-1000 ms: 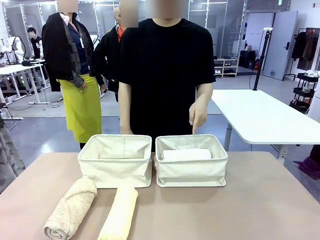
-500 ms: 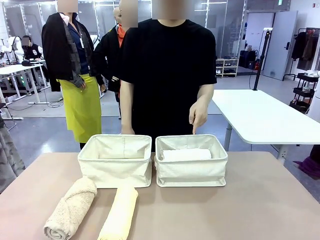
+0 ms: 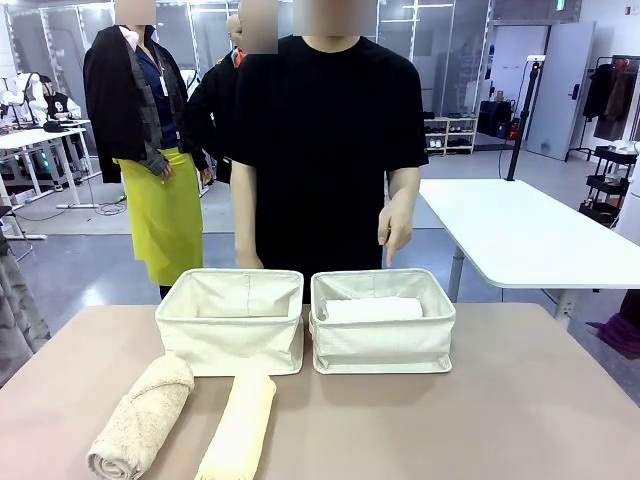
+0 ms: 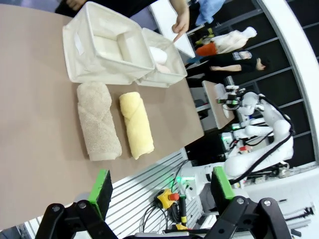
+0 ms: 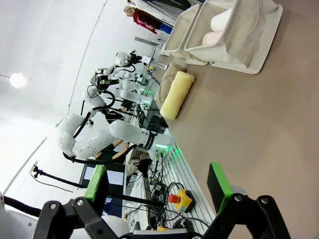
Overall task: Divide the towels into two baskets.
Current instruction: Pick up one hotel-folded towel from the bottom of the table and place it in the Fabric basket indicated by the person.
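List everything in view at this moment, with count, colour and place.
Baskets: two, cream, side by side mid-table; left basket, right basket.
Tan towel: one, on the table before the left basket.
Yellow towel: one, right of the tan one.
White towel: one, in the right basket.
Pink towel: one, pale, beside the white one.
Table: one, brown.
Person: one, black shirt, far side; person's hand points down over the right basket.
Left hand: black, green pads, open.
Right hand: same, open.

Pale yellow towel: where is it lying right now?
Front view: the pale yellow towel lies at lower left, right of the tan towel, just in front of the left basket.
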